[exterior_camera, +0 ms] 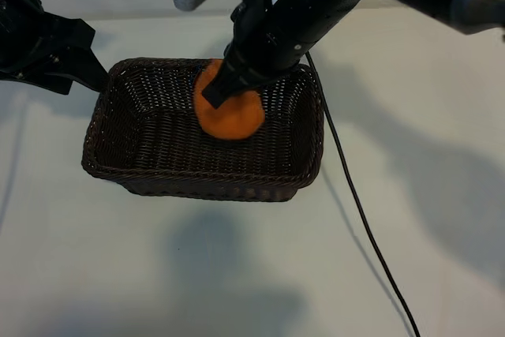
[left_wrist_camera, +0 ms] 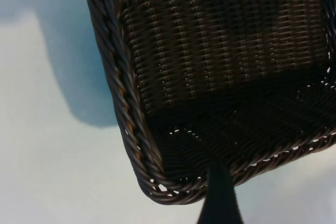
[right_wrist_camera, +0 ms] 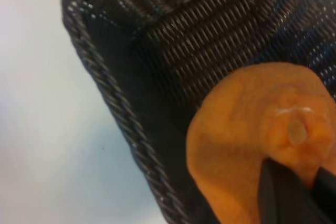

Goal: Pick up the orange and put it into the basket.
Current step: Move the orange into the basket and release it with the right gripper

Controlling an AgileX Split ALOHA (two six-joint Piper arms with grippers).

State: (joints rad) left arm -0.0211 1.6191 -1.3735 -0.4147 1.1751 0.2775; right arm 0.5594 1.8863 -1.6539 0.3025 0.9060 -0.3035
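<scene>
A black cable runs from the lower right of the exterior frame up across the white table toward the basket's right side. In the middle of the frame sits the dark brown woven wicker basket, rectangular with rounded corners. The orange is held above it, over the upper right part of the basket's interior, near the far wall. The right gripper reaches down from the upper right of the frame, its black fingers clamped tight on the knobbly stem end of the orange. In the right wrist view the fingers at the lower right pinch the fruit just beside its stem bump, with the basket's rim and wall behind.

At the upper left of the exterior frame, the left gripper is parked just outside the basket's upper left corner, beside its rim, its jaws spread wide and holding nothing. In the left wrist view one dark finger shows at the bottom edge, in front of a basket corner.
</scene>
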